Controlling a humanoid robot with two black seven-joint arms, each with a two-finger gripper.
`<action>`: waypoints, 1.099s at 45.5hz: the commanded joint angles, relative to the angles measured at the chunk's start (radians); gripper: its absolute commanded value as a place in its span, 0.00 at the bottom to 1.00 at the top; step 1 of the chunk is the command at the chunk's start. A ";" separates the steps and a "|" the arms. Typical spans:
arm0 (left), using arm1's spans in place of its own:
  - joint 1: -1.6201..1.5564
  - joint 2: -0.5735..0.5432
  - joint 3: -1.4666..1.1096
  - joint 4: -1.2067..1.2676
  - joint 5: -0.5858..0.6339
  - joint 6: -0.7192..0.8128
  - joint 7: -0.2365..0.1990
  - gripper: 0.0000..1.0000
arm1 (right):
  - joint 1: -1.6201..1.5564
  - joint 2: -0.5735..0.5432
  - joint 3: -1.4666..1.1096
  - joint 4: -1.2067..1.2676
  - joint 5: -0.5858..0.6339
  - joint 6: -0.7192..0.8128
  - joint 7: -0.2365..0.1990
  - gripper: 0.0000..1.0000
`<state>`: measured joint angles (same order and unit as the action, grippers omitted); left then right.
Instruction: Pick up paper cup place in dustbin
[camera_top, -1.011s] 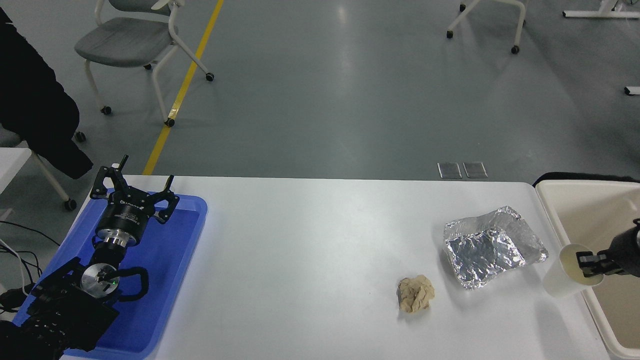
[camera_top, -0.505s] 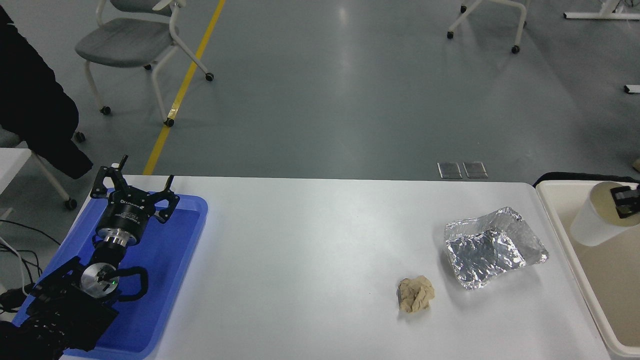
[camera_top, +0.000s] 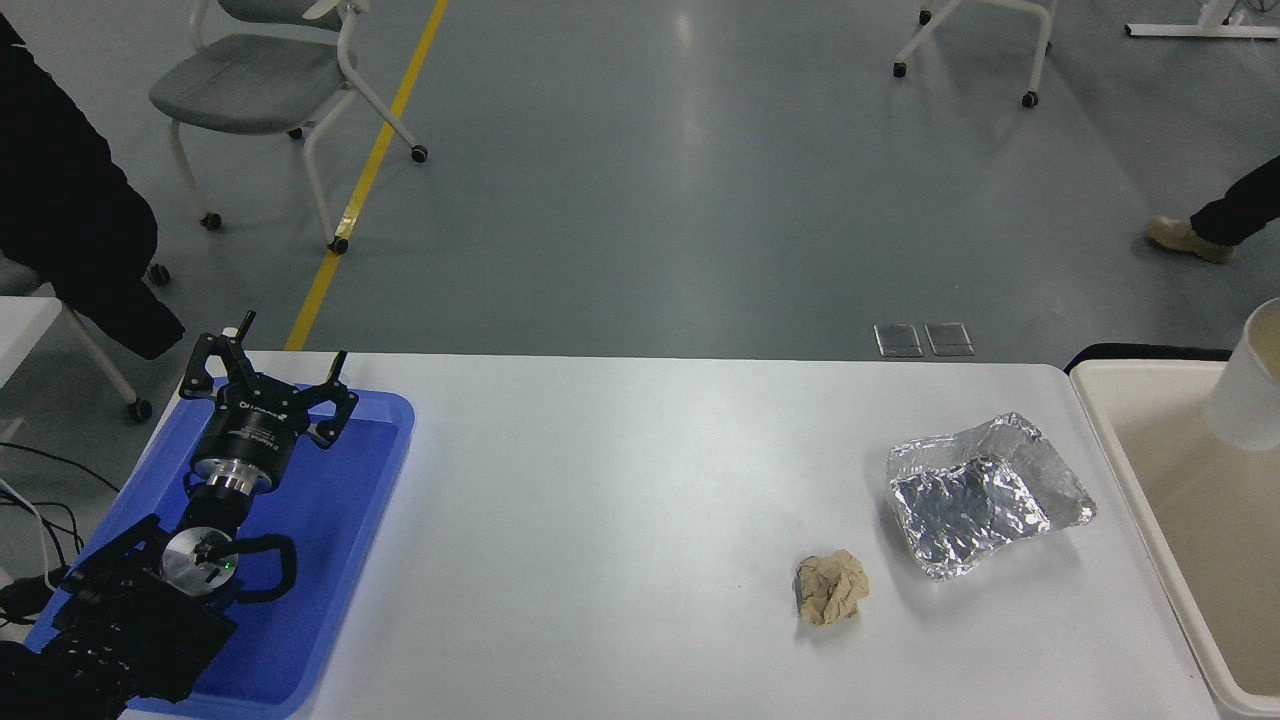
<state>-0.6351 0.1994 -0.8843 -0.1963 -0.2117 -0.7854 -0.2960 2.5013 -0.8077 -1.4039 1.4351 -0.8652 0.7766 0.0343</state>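
The white paper cup (camera_top: 1244, 385) hangs in the air at the picture's right edge, tilted, partly cut off by the frame. It is above the far part of the cream-white dustbin (camera_top: 1140, 368), which stands at the table's right end. My right gripper is out of view past the right edge, so what holds the cup is hidden. My left gripper (camera_top: 285, 345) is parked open and empty over the blue tray (camera_top: 340, 520) at the lower left.
A crinkled silver foil tray (camera_top: 985, 495) lies left of the dustbin. A crumpled tan paper ball (camera_top: 831, 588) lies in front of it. A person's leg and shoe (camera_top: 1190, 235) show on the floor at the far right, and a dark coat (camera_top: 70, 200) at the far left.
The cup has risen from the dustbin's near rim and moved up and to the right over the bin. My right gripper has left the frame. A person's leg has come in at the far right.
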 joint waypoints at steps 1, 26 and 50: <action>0.000 0.000 0.001 -0.002 0.000 0.000 0.000 1.00 | 0.016 -0.042 -0.017 -0.042 -0.063 0.009 -0.001 0.00; -0.001 0.000 0.001 0.001 0.000 0.000 -0.002 1.00 | -0.835 -0.300 0.373 -0.619 -0.163 -0.331 0.018 0.00; -0.001 0.000 0.001 0.001 0.000 0.000 -0.002 1.00 | -1.785 0.119 1.132 -1.153 -0.042 -0.625 0.016 0.00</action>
<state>-0.6367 0.1995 -0.8836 -0.1949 -0.2116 -0.7854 -0.2977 1.0018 -0.8666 -0.4965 0.4959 -0.9737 0.2424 0.0513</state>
